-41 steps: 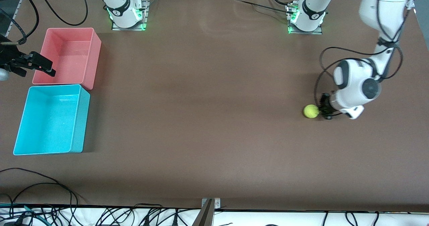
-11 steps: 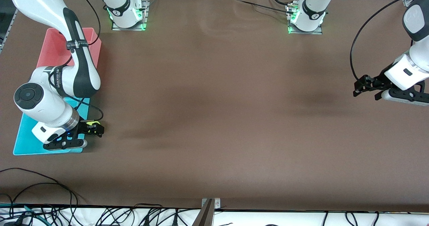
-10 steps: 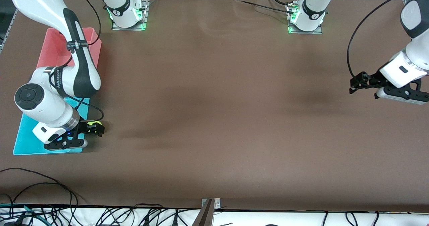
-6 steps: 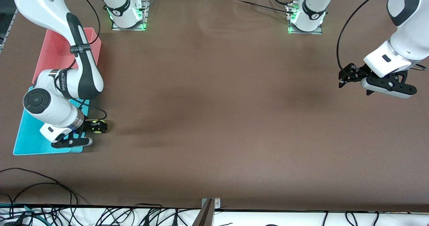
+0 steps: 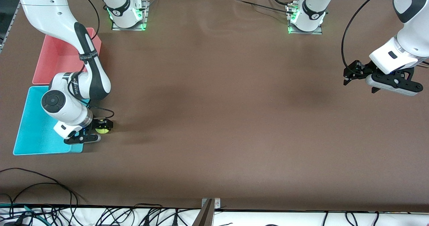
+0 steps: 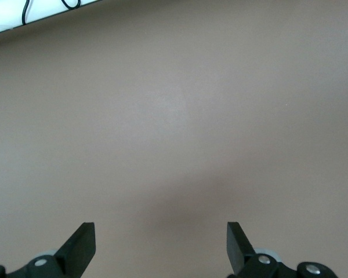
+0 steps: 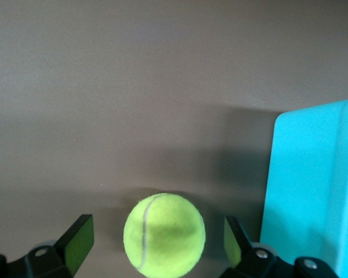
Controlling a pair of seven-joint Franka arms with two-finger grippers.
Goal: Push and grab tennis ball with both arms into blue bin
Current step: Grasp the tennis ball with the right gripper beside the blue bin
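Right gripper (image 7: 153, 249) spread around the tennis ball (image 7: 164, 234), beside the blue bin (image 7: 313, 191), ready to pinch; left gripper (image 6: 160, 246) spread, waiting over bare table (image 6: 174, 116).

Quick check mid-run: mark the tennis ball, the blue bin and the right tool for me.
tennis ball (image 7: 164, 234): right wrist view, middle of the fuzzy face.
blue bin (image 5: 32, 119): front view, bare floor inside.
right tool (image 5: 103, 126): front view, midway between the fingertips, open around the ball.

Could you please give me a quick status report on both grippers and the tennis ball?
Right gripper open around tennis ball, on the table beside blue bin. Left gripper open, empty, waiting above table. Nothing in the way.
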